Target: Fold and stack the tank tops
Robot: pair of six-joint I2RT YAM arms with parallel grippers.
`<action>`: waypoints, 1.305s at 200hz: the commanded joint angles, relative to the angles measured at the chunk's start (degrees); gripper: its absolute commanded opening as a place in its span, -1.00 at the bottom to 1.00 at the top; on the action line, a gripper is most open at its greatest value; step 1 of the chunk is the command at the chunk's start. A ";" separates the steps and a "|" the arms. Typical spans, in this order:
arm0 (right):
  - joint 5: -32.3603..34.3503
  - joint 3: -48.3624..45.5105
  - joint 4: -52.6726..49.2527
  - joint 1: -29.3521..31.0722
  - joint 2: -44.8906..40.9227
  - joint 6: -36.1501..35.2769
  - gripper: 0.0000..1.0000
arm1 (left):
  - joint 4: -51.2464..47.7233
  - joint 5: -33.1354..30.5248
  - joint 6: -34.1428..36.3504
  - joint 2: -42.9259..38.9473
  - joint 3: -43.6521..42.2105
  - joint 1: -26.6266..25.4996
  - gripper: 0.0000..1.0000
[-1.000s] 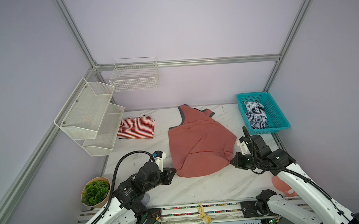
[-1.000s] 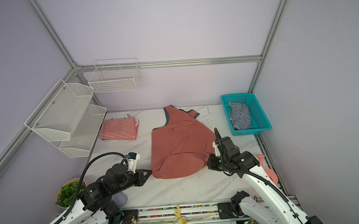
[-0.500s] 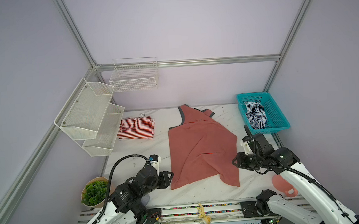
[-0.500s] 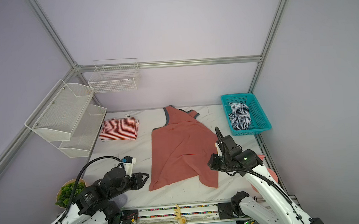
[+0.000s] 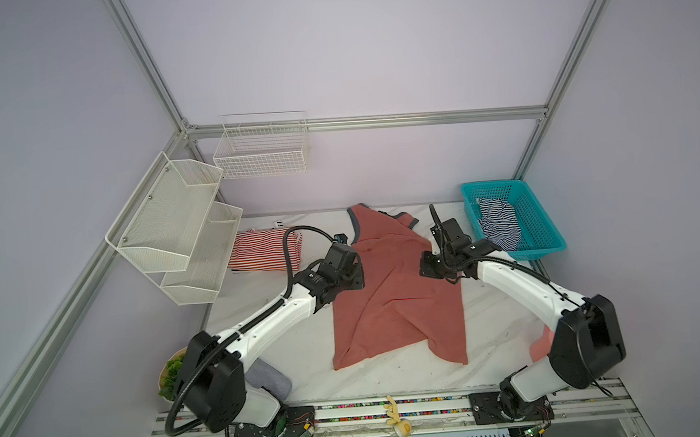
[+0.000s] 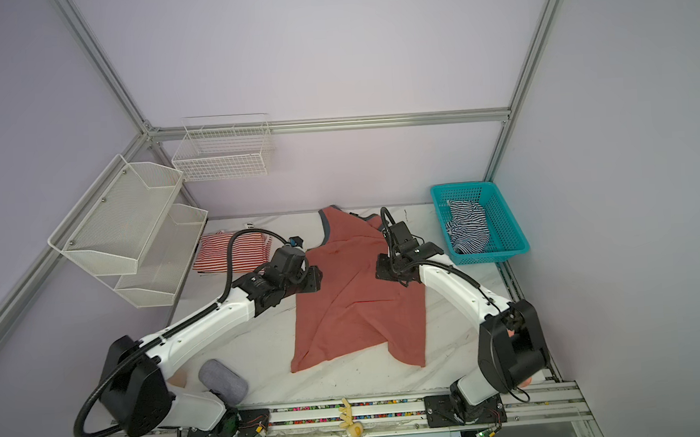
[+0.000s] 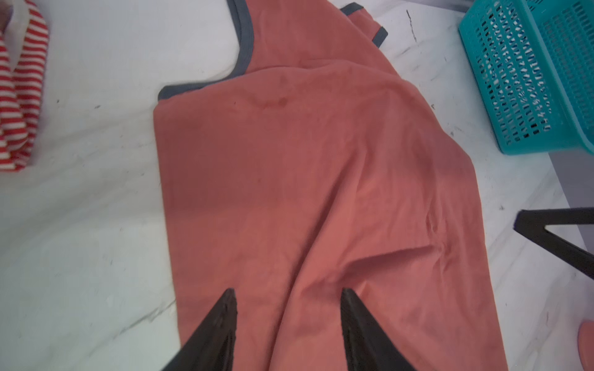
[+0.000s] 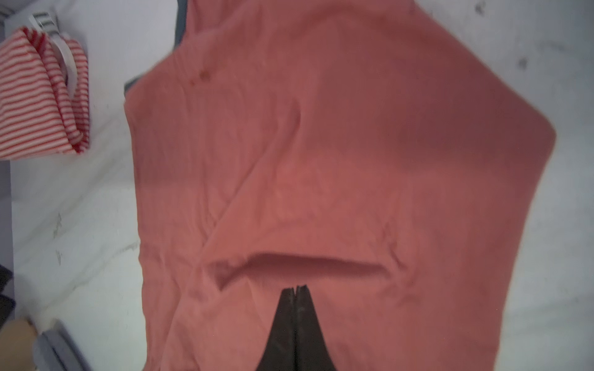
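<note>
**Salmon tank top lying mid-table, both pincers hanging over it**

Nearest the front edge of the table (image 5: 307, 367), a grey padded thing (image 5: 268, 380) is lying at the left. Beyond it the salmon-red tank top (image 5: 395, 308) is lying in the middle of the table. Its hem is pointing toward the front and its grey-trimmed straps toward the back, and a diagonal crease is running across its rumpled lower half.

The left pincer (image 7: 288, 291) is hanging over the top's left side, jaws standing apart with nothing between them (whether the tips are touching cloth I cannot tell). The right pincer (image 8: 294, 288) is hanging over the right side, jaws pressed together with no cloth showing between them, just short of a raised ridge of fabric.

Farther back, the folded red-and-white striped tank top (image 5: 265, 254) is resting at the left, apart from the salmon one. At the right, the navy-and-white striped tank top (image 5: 498, 225) is sitting bunched inside the teal basket (image 5: 490, 184).
</note>
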 commanded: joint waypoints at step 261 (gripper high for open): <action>-12.68 56.92 19.88 -14.92 62.85 6.60 -1.00 | 0.12 17.96 2.58 27.46 7.78 6.83 -0.04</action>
